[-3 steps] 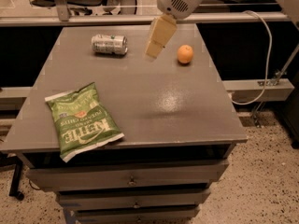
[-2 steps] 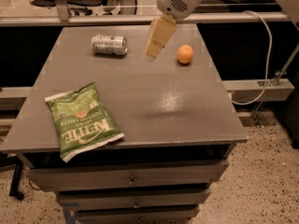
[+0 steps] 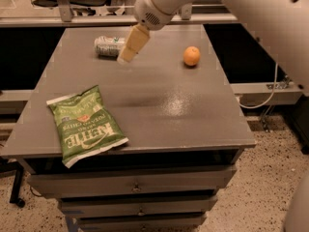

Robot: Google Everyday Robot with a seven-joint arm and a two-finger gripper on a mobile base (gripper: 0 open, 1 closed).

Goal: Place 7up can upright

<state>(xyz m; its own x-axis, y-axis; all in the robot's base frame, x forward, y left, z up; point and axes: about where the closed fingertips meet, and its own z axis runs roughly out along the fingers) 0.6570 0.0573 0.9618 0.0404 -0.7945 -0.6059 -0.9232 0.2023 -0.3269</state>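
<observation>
The 7up can is lying on its side toward the table's far edge, its right end hidden behind the gripper hanging there; I cannot tell how open it is. An orange is sitting well right. The drawers below are sitting closed, hiding any contents.

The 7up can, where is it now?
In the camera view, the 7up can lies on its side far left on the table, the claw by its right end, the orange farther right.
</observation>
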